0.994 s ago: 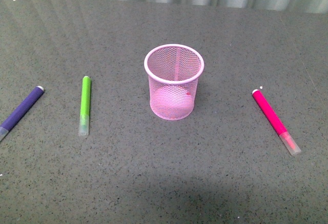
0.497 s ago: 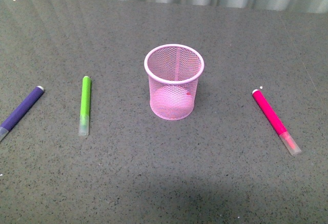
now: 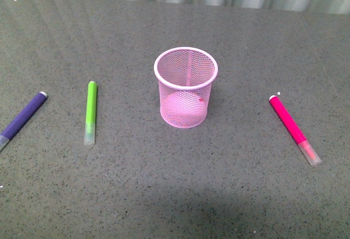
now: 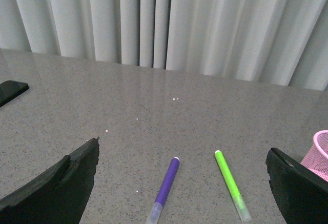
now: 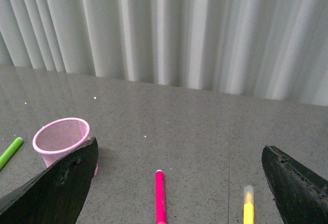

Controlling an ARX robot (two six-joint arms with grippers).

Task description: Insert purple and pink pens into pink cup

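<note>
Both spread: left gripper [image 4: 183, 147], right gripper [image 5: 179, 145]; green pen [image 3: 91, 112] btwn purple pen [image 3: 23, 117] & pink cup [image 3: 185, 108]; yellow pen [image 5: 248, 209] near pink pen [image 3: 290, 123]

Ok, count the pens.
4: purple pen far left, green pen beside it, pink pen right of the cup, yellow pen beyond that, right wrist view only.
</note>
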